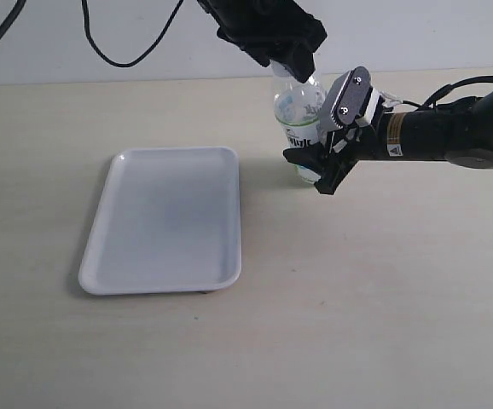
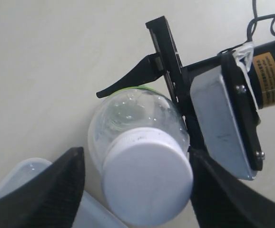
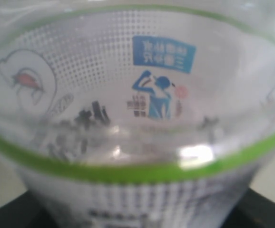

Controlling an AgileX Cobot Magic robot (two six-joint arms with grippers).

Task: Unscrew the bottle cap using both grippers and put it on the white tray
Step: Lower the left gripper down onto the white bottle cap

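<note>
Overhead, the black left pincer (image 2: pixel 136 156) reaches down from 12 o'clock in the exterior view and straddles the bottle cap (image 2: pixel 147 183). Its two fingers (image 2: pixel 52 190) are set wider than the cap: one stands off with a clear gap, the other sits right at the cap's edge, and whether it touches cannot be told. The cap is on the neck of the bottle (image 1: pixel 296 109), which stands upright on the desk (image 1: pixel 383 298).

The right pincer (image 1: pixel 319 141) comes in level from 3 o'clock on its black cylindrical arm and is clamped around the bottle's body, one black finger against one side and a second black finger against the other. From the right wrist camera the label fills the frame up close, with a green band, blue print and dark lettering.

The white tray (image 1: pixel 165 217) lies flat on the desk at about 8 o'clock from the bottle, near it but apart.
</note>
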